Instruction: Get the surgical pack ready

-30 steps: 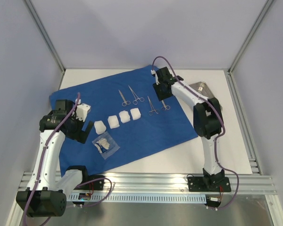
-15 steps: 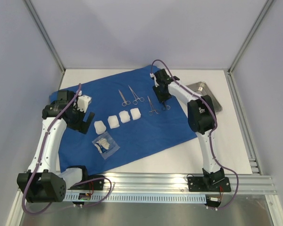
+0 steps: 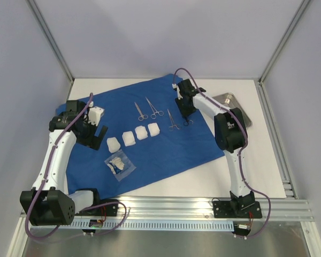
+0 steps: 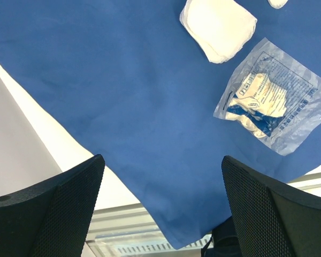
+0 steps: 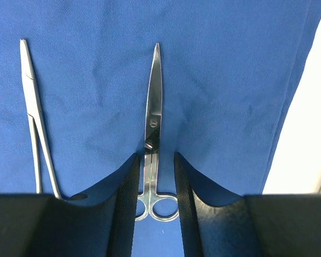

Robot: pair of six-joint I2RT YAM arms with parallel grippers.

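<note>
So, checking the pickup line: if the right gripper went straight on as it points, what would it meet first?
Probably the scissors, lying between its jaws on the blue drape; depth unclear.

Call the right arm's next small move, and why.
Probably close the right gripper on the scissors. In the right wrist view its fingers straddle the shanks just above the ring handles, with a gap on either side, so nothing is gripped yet. The scissors lie flat on the blue drape, centred between the fingers.
</note>
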